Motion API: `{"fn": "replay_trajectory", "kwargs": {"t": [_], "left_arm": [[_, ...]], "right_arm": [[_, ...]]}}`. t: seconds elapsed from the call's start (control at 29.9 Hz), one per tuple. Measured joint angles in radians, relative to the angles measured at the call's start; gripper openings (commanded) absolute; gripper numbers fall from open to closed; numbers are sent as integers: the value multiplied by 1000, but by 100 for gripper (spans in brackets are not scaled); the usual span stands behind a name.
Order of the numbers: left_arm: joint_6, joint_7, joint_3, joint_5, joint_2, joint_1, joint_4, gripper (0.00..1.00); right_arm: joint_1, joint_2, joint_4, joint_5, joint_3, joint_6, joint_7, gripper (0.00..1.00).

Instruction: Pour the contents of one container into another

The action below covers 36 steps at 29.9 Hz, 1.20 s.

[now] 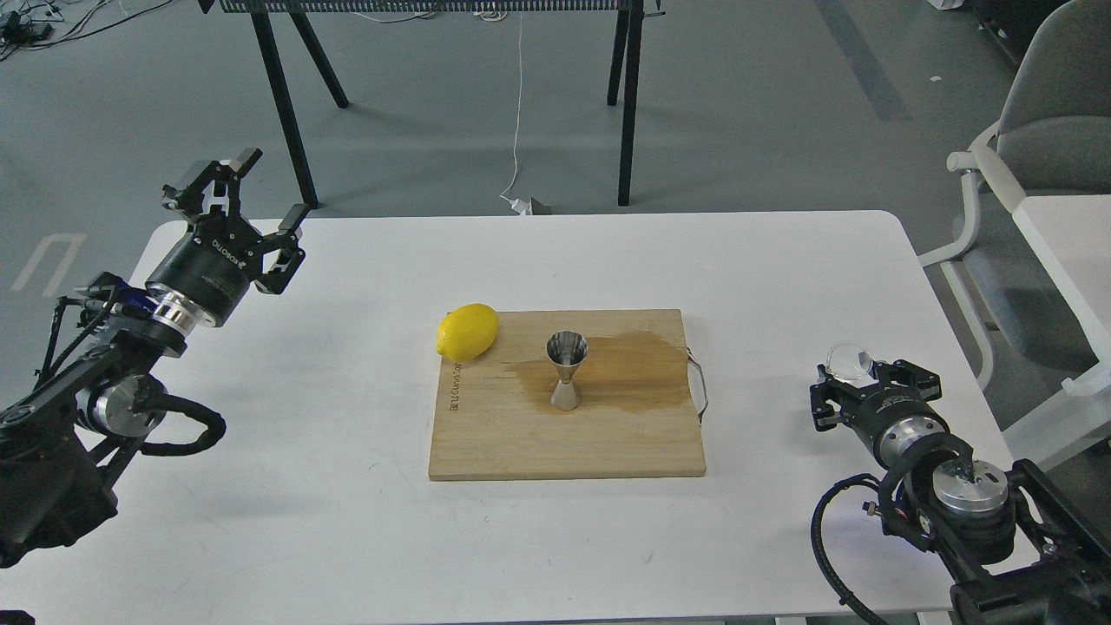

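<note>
The steel jigger [566,370] stands upright in the middle of the wooden cutting board [564,447], apart from both arms. At the table's right edge my right gripper [861,375] is shut on the small clear glass cup [852,359], which shows at the gripper's tip, well to the right of the board. Whether anything is in the cup is too small to tell. My left gripper [239,193] is open and empty above the table's far left corner.
A yellow lemon [467,332] rests at the board's far left corner. A wet brown stain [638,369] spreads on the board right of the jigger. A wire handle [700,386] sticks out of the board's right side. A chair [1041,130] stands at the right.
</note>
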Motion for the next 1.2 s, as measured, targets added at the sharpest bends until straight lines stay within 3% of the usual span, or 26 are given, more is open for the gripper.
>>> {"fn": "replay_trajectory", "kwargs": {"t": [0.5, 0.97, 1.1, 1.2], "left_arm": [[0, 0, 0, 0, -1, 5, 0, 82], [0, 0, 0, 0, 0, 5, 0, 82], [0, 0, 0, 0, 0, 5, 0, 82], [0, 0, 0, 0, 0, 5, 1, 82]], "right_arm": [[33, 23, -61, 37, 7, 0, -45, 53], [41, 23, -92, 41, 8, 1, -51, 58], [41, 23, -94, 41, 8, 1, -51, 65], [41, 23, -90, 42, 7, 0, -52, 80]]}}
